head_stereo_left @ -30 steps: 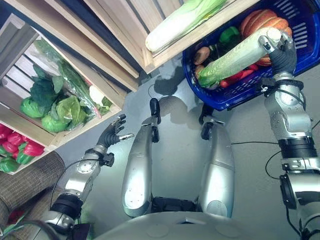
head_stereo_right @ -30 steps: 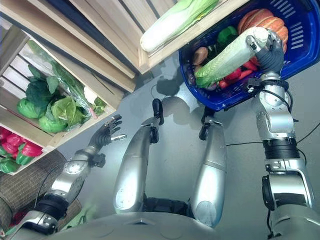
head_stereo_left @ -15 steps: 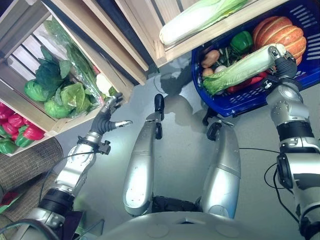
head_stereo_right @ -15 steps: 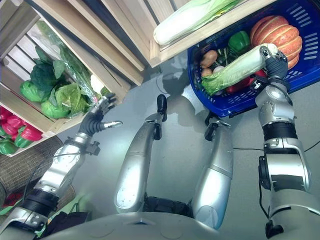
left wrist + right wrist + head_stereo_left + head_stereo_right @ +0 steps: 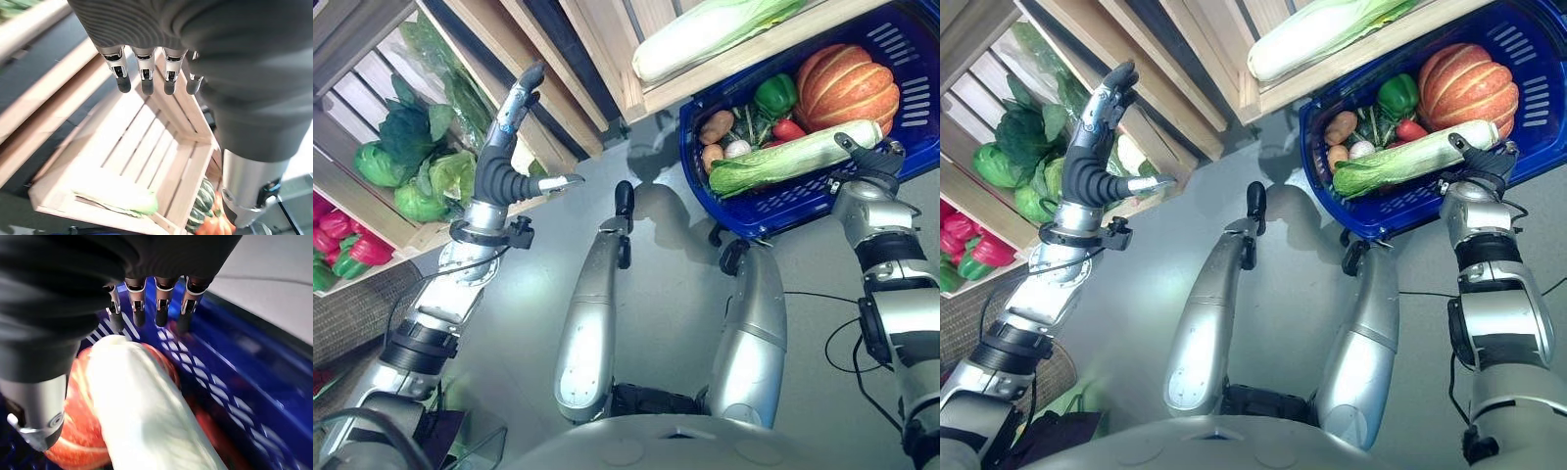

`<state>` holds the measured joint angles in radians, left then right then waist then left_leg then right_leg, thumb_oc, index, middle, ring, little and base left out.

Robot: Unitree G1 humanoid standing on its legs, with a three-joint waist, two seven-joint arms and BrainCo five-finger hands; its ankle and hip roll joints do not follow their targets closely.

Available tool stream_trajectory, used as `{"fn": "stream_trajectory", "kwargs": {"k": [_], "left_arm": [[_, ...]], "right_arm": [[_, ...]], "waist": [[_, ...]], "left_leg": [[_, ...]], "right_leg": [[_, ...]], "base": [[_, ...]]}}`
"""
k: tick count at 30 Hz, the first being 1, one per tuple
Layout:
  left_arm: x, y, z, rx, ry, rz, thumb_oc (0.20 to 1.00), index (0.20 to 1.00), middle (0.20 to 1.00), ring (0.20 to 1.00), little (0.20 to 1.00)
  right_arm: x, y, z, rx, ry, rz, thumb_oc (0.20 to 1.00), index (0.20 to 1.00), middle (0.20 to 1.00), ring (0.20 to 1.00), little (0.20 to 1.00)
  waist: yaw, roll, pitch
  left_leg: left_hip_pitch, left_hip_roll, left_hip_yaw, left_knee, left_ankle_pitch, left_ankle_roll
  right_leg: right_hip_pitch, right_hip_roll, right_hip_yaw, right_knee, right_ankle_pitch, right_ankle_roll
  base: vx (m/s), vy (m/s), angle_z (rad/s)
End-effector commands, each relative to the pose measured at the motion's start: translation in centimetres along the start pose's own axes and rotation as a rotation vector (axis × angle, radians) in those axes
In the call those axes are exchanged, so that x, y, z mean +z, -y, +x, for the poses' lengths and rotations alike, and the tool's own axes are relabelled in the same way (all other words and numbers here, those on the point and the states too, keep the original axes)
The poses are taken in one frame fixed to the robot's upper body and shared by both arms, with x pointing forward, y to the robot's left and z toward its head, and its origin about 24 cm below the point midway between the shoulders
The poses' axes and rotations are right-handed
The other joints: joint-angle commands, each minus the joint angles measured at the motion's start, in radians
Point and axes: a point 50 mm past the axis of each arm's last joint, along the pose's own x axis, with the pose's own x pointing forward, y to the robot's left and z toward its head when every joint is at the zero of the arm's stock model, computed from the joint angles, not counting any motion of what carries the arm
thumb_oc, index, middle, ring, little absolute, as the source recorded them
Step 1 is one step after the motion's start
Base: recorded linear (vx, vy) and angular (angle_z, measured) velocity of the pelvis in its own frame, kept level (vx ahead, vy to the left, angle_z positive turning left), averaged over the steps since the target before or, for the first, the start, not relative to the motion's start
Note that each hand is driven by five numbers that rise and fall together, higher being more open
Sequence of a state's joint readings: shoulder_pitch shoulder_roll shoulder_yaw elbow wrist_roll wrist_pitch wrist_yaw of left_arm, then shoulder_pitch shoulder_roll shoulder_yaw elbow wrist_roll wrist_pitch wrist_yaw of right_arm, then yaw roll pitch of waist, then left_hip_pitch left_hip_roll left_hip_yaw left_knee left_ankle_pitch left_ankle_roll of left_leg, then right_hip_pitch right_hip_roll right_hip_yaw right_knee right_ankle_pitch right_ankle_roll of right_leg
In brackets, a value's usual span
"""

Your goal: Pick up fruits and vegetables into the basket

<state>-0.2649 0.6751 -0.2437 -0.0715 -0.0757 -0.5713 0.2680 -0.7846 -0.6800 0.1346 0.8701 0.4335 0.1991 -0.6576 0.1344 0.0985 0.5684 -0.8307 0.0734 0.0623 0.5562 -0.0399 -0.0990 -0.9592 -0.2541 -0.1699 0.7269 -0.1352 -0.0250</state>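
Left eye view: napa cabbage [image 5: 793,159] lies in blue basket [image 5: 901,54] along near rim, long axis across basket, leafy end toward basket's left edge, white stem end at right hand [image 5: 873,160]. Pumpkin [image 5: 847,85], green pepper [image 5: 775,94] already in. Placement looks nearly done; cabbage released.

Right eye view: left hand [image 5: 1089,162] raised by wooden crate [image 5: 999,230], fingers straight, spread, empty.

Right wrist view: fingers extended past cabbage, not curled round it.

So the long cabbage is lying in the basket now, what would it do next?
Probably draw the right hand back: its fingers look straight, and the long cabbage lies across the blue basket. The left hand is raised, open, by the crate of greens.
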Motion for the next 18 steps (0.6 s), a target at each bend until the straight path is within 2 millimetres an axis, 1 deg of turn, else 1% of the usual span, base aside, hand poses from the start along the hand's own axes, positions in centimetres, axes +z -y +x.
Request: {"fn": "stream_trajectory", "kwargs": {"k": [1, 4, 7, 10, 11, 12, 16, 18], "left_arm": [[2.9, 1.7, 0.2, 0.054, 0.175, -0.066, 1.0, 1.0, 1.0, 1.0, 1.0], [3.4, 1.7, 0.6, 0.1, 0.199, -0.041, 1.0, 1.0, 1.0, 1.0, 1.0], [3.7, 1.4, 0.9, 0.158, 0.217, -0.009, 1.0, 1.0, 1.0, 1.0, 1.0], [3.9, 1.3, 1.1, 0.206, 0.236, 0.059, 1.0, 1.0, 1.0, 1.0, 1.0], [4.0, 1.0, 1.3, 0.237, 0.239, 0.087, 1.0, 1.0, 1.0, 1.0, 1.0], [3.9, 0.8, 1.4, 0.262, 0.231, 0.107, 1.0, 1.0, 1.0, 1.0, 1.0], [3.7, -0.5, 2.2, 0.351, 0.208, 0.174, 1.0, 1.0, 1.0, 1.0, 1.0], [3.5, -0.8, 2.4, 0.37, 0.194, 0.187, 1.0, 1.0, 1.0, 1.0, 1.0]], "right_arm": [[-1.4, 1.5, -0.4, -0.122, 0.087, -0.111, 1.0, 1.0, 1.0, 1.0, 1.0], [-2.0, 1.4, -1.6, -0.148, 0.151, -0.129, 1.0, 1.0, 1.0, 1.0, 1.0], [-3.1, 1.1, -3.5, -0.178, 0.238, -0.178, 1.0, 1.0, 1.0, 1.0, 1.0], [-4.0, 1.0, -5.4, -0.2, 0.315, -0.224, 1.0, 1.0, 1.0, 1.0, 1.0], [-4.4, 1.4, -6.1, -0.211, 0.36, -0.247, 1.0, 1.0, 1.0, 1.0, 1.0], [-4.7, 1.7, -6.6, -0.22, 0.398, -0.275, 1.0, 1.0, 1.0, 1.0, 1.0], [-4.9, 2.4, -8.2, -0.233, 0.544, -0.378, 1.0, 1.0, 1.0, 1.0, 1.0], [-4.9, 2.4, -8.5, -0.227, 0.573, -0.394, 1.0, 1.0, 1.0, 1.0, 1.0]], "waist": [[-0.067, 0.089, -0.048], [-0.096, 0.077, -0.048], [-0.131, 0.065, -0.048], [-0.166, 0.056, -0.048], [-0.182, 0.052, -0.048], [-0.196, 0.051, -0.048], [-0.241, 0.047, -0.048], [-0.248, 0.046, -0.048]], "left_leg": [[0.025, -0.043, 0.042, -0.061, -0.066, 0.105], [0.062, -0.038, 0.053, -0.087, -0.061, 0.098], [0.101, -0.035, 0.067, -0.114, -0.058, 0.092], [0.144, -0.032, 0.08, -0.14, -0.052, 0.084], [0.147, -0.027, 0.098, -0.162, -0.02, 0.088], [0.161, -0.024, 0.104, -0.17, -0.017, 0.084], [0.214, -0.012, 0.127, -0.193, -0.01, 0.074], [0.223, -0.011, 0.131, -0.195, -0.009, 0.073]], "right_leg": [[0.041, 0.094, -0.007, -0.01, -0.064, 0.047], [0.075, 0.106, 0.003, -0.041, -0.057, 0.054], [0.109, 0.123, 0.018, -0.07, -0.054, 0.062], [0.146, 0.136, 0.031, -0.095, -0.05, 0.069], [0.148, 0.137, 0.026, -0.119, -0.018, 0.064], [0.159, 0.138, 0.032, -0.126, -0.017, 0.068], [0.198, 0.138, 0.053, -0.151, -0.013, 0.079], [0.205, 0.137, 0.056, -0.153, -0.014, 0.081]], "base": [[-0.01, 0.036, -0.14], [-0.01, 0.047, -0.18], [0.0, 0.063, -0.21], [-0.02, 0.072, -0.22], [-0.07, 0.104, -0.21], [-0.07, 0.114, -0.21], [0.01, 0.109, -0.23], [0.0, 0.057, -0.2]]}}
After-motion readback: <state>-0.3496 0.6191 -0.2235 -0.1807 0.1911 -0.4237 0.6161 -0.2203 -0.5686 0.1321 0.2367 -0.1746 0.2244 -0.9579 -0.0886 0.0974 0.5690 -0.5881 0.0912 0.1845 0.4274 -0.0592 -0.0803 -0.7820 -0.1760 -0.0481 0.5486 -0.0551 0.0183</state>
